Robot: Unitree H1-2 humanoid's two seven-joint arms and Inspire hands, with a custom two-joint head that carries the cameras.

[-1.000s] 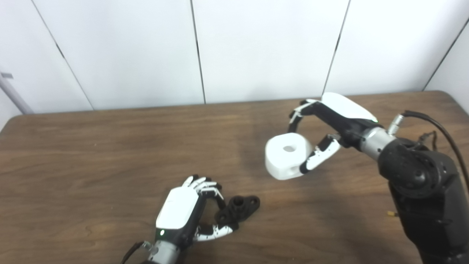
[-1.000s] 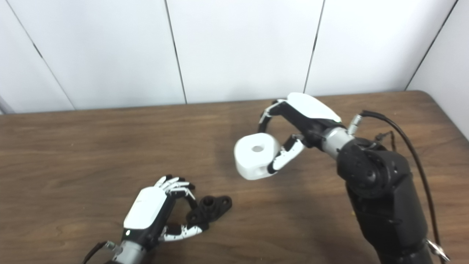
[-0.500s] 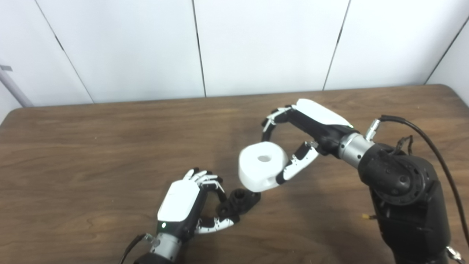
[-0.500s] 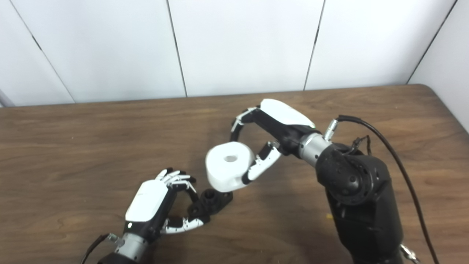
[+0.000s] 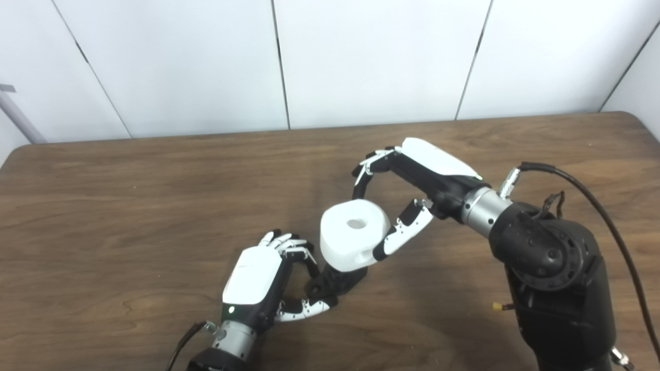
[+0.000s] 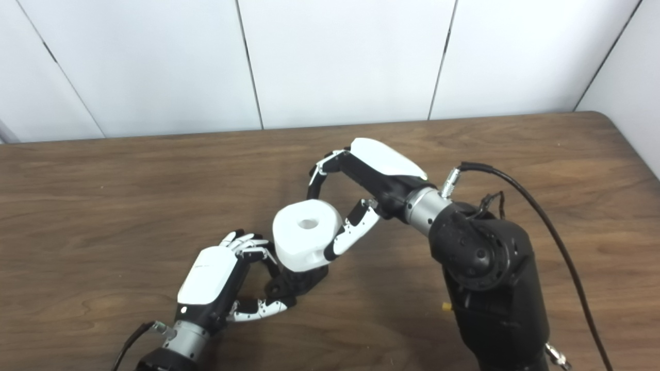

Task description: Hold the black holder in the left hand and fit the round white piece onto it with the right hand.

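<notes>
The right hand (image 5: 407, 201) held the round white piece (image 5: 353, 241), fingers on its far side and thumb on its near right side, directly above the black holder (image 5: 335, 283). The left hand (image 5: 268, 281) had its fingers closed round the holder's left end, near the table (image 5: 129, 206). Whether piece and holder touched could not be determined.

To seat the piece well, its central hole should, in the inspector's judgement, be lined up over the holder's post and lowered level, the left hand keeping the holder from tipping.

The table was dark wood grain, its far edge against white panelled walls.
</notes>
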